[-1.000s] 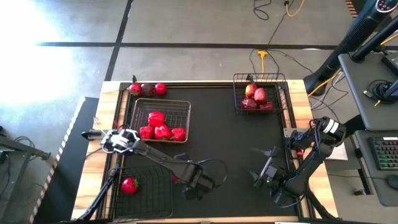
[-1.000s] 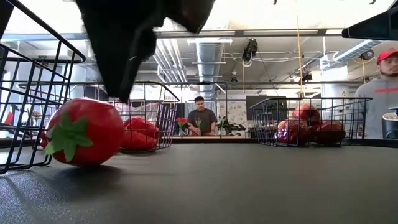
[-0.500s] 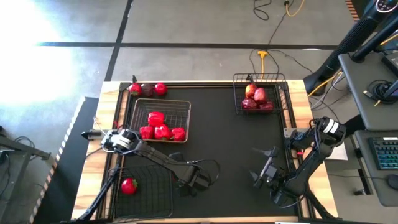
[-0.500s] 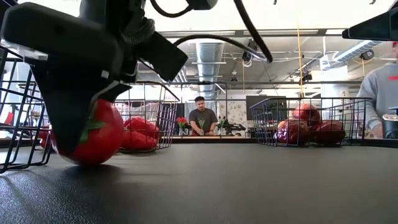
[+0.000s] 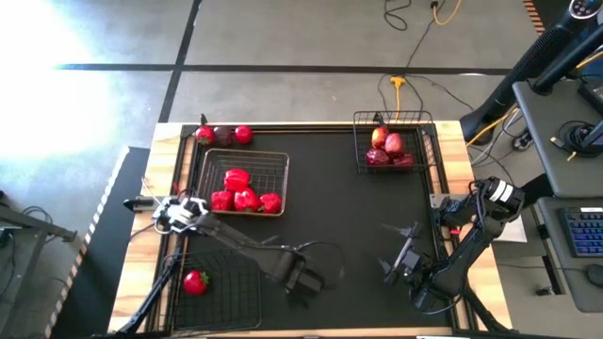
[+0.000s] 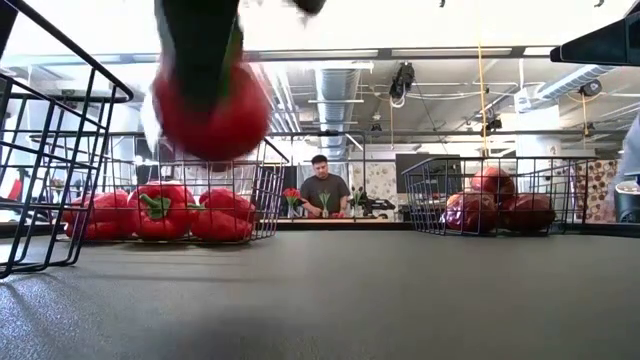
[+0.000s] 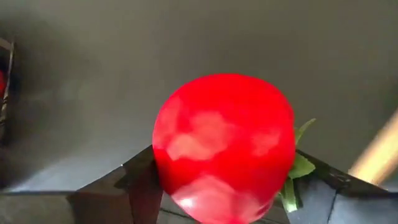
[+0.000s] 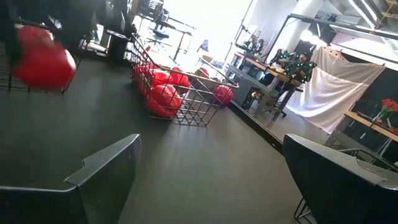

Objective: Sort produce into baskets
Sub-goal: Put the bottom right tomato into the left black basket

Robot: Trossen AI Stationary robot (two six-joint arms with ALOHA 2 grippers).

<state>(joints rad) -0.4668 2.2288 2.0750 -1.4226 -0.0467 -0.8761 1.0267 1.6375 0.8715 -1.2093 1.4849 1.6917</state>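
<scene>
from my station i see a tabletop (image 5: 330,202) with a black mat over pale wood edges, and three wire baskets sit directly on it: the peppers' basket (image 5: 244,158) toward the far left, the apples' basket (image 5: 393,119) at the far right corner, and the near-left basket (image 5: 226,301) with one tomato inside. along the far left edge, three loose pieces (image 5: 223,136) of red and dark produce lie in a row straight on the mat, just beyond the peppers' basket. the middle of the mat between the baskets carries nothing i can make out.
</scene>
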